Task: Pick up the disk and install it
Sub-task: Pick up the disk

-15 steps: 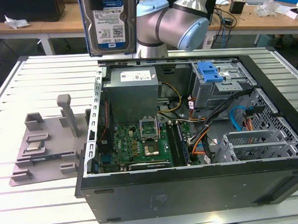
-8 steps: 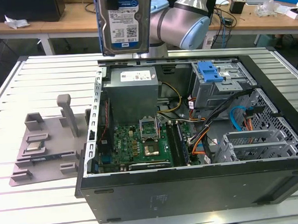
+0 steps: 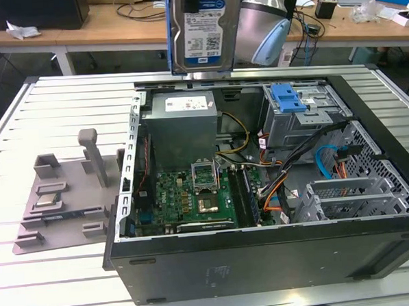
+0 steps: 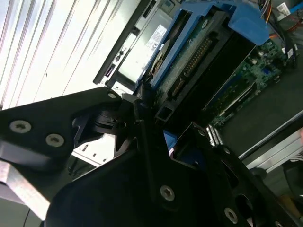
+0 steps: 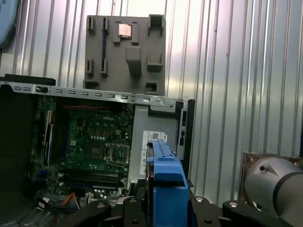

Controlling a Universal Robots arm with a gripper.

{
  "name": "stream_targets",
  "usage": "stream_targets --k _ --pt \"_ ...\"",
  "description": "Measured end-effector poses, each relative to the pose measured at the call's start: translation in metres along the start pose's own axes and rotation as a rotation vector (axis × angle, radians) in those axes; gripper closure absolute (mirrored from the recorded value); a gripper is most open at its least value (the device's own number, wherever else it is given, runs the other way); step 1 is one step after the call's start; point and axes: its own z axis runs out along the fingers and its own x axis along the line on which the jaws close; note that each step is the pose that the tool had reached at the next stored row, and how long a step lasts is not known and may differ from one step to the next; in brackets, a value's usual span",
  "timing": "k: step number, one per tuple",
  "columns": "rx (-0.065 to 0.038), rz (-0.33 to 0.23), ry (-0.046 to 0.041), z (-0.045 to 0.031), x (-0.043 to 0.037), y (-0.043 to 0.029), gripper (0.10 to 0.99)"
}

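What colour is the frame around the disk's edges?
Bright blue; the disk shows it best in the first wrist view.

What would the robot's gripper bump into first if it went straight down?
Probably the big grey metal box with a white sticker; the gripper, shut on the blue-framed silver disk, hangs above it, though depth is unclear.

The disk is silver with a white-and-blue label and bright blue frame. The case is black, its motherboard green, its latch blue, some cables orange. The table is white and ribbed, the fixture on it grey.
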Motion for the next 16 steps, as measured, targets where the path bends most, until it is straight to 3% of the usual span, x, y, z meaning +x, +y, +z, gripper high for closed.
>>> stream_targets --k 3,4,6,11,16 --pt "-0.002 0.000 -0.0011 -0.0003 0.0014 -0.0151 0.718" --pt "-0.001 0.002 -0.0061 -0.0002 0.0016 -0.0172 0.718" --pt "0.001 0.012 -0.0243 0.0006 0.0018 -0.0191 0.718" --pt "0.002 0.045 -0.0259 0.0035 0.0051 -0.0191 0.718" --pt "0.002 0.052 -0.0266 0.0061 0.0192 -0.0180 0.718"
